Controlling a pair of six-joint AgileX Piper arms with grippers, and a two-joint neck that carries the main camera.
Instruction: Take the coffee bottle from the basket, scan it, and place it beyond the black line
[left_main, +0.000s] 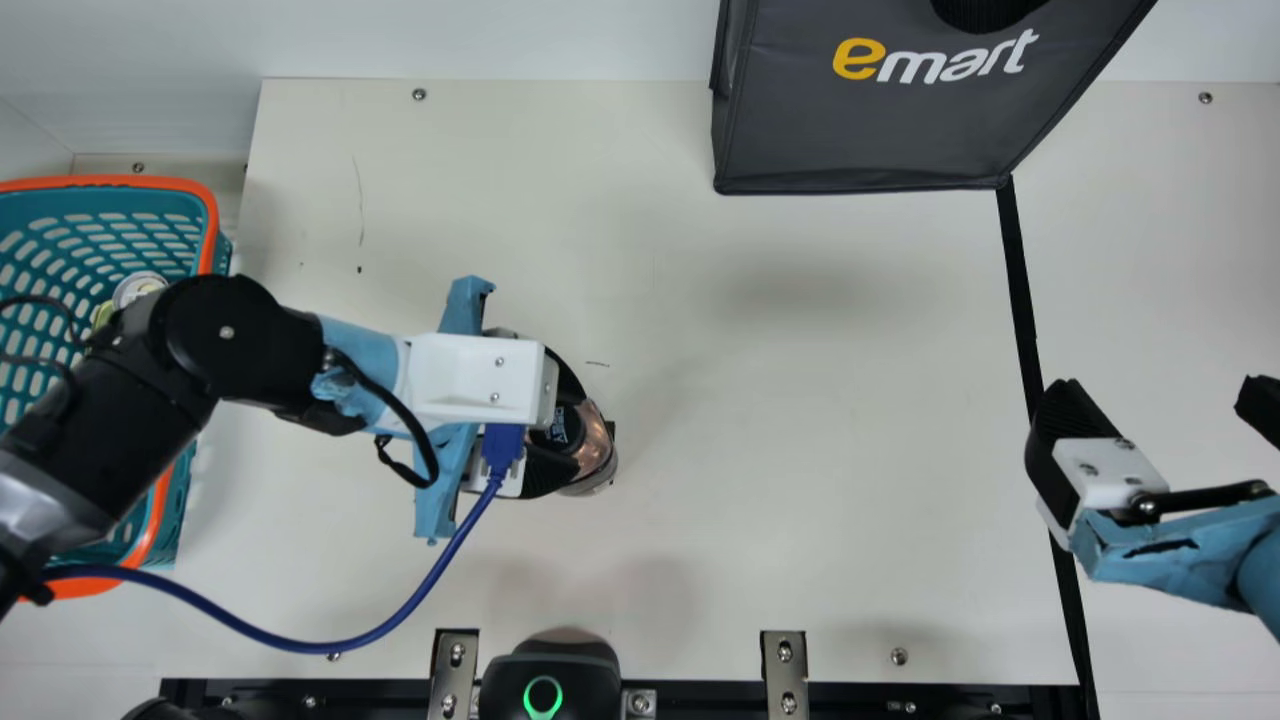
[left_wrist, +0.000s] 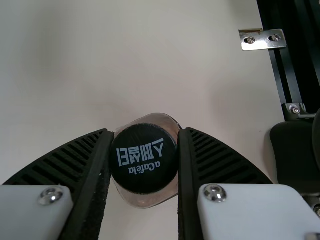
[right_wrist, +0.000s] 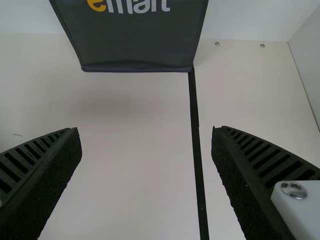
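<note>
Two grippers share the cream table (left_main: 760, 560); take the middle of the main view as the clock's centre. Nearest, just past six o'clock, sits the scanner (left_main: 590, 680), green ring lit. Beyond it, close in at seven, the coffee bottle (left_main: 595, 440) is in the left gripper (left_wrist: 145, 132), its ribbed fingers opening on either side of the black cap. The right gripper (left_main: 1155, 395) stands wide apart at three, holding nothing.

The bottle is out of the basket (left_main: 212, 230) at nine; the next job, I judge, is letting go of it, stood on the table. Expect moderate weight if full, and a smooth, slick, rather stiff wall that could swing or turn under a hold this high. The cap gives a firm, narrow bite and leaves the label free; for setting down, the upper body would steady it better. Farther off, the black line (left_main: 1020, 300) runs from about one to four, and the dark bag (left_main: 870, 130) stands near one.
</note>
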